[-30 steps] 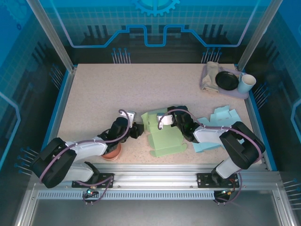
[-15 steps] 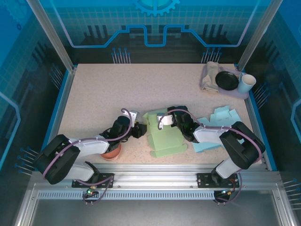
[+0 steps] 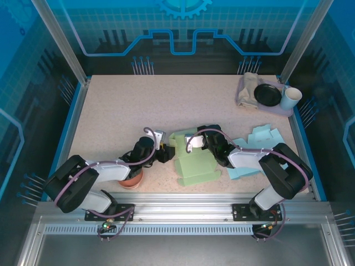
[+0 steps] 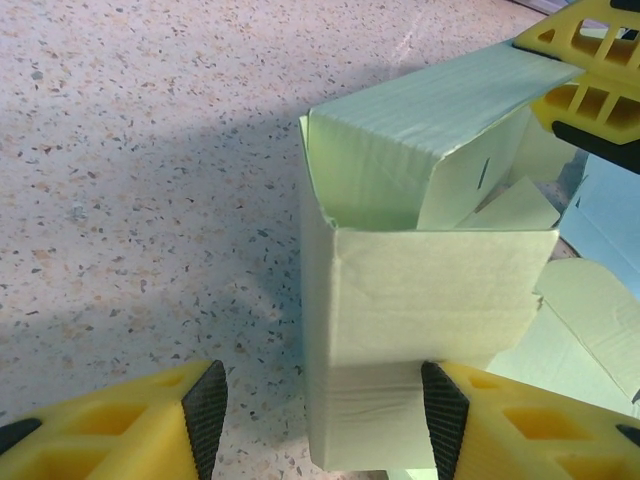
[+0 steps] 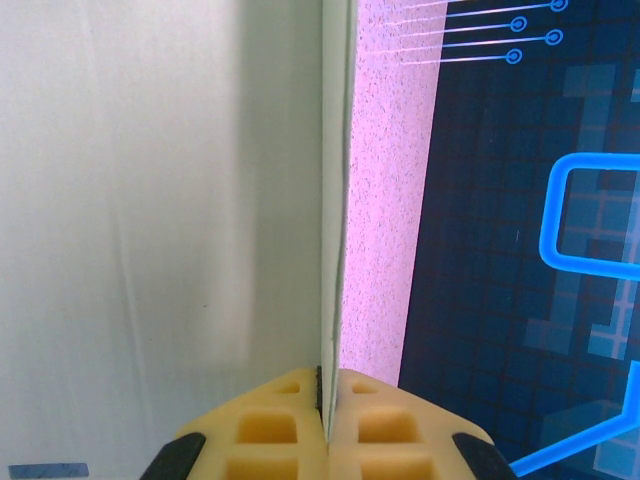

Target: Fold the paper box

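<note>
The green paper box (image 3: 193,159) stands half-formed on the counter (image 3: 138,105), near the front edge and between the two arms, with its unfolded panels lying flat toward the robot. Up close its near wall (image 4: 430,300) is thin card, upright and creased across, with a top flap (image 4: 440,90) leaning over the open mouth. It looks very light and stiff only along its scored lines, so I judge it will slide on the speckled surface at a nudge and dent if its hollow body is squeezed. The best holds are probably flap edges or spots close to a crease, pinched flat, with the other arm bracing the box. The right jaws are clenched on the edge of a green panel (image 5: 150,200), which runs straight down into the seam between the yellow fingers (image 5: 370,420); those fingers meet the top flap at its far right. The left jaws are released, with one black pad (image 4: 205,410) clear of the box's left corner and the other low against the near wall; whether it touches I cannot tell. A flat blue box blank (image 3: 258,145) lies just right of the green one, and a terracotta pot (image 3: 132,180) sits under the left arm.
</note>
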Controlling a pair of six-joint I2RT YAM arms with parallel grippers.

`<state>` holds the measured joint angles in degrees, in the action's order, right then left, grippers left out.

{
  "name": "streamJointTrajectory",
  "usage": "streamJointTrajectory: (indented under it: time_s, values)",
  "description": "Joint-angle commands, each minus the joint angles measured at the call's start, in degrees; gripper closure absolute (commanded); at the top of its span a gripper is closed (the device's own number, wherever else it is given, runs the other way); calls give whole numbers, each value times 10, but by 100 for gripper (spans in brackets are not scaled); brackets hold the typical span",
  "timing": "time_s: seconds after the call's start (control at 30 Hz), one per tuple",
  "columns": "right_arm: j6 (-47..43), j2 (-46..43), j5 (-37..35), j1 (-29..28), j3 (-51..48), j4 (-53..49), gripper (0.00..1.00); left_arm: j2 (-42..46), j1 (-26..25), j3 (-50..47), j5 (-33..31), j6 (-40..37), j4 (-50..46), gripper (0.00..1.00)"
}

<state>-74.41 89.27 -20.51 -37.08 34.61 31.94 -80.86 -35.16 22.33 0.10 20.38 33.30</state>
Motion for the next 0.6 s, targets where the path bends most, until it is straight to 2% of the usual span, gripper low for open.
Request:
streamJointTrajectory:
  time_s: [0.0, 0.23, 0.37, 0.57]
  values:
    - [1, -2, -1, -4, 7, 9, 100, -7, -4, -10, 18, 7, 18, 42]
    - [-10, 4, -12, -22, -31, 112, 100, -14, -5, -9, 11, 8, 17, 42]
    - [-36, 24, -42, -41, -47, 170, 100, -16, -4, -9, 3, 4, 21, 42]
    - [-42, 44, -63, -50, -54, 193, 100, -31, -4, -7, -4, -3, 27, 42]
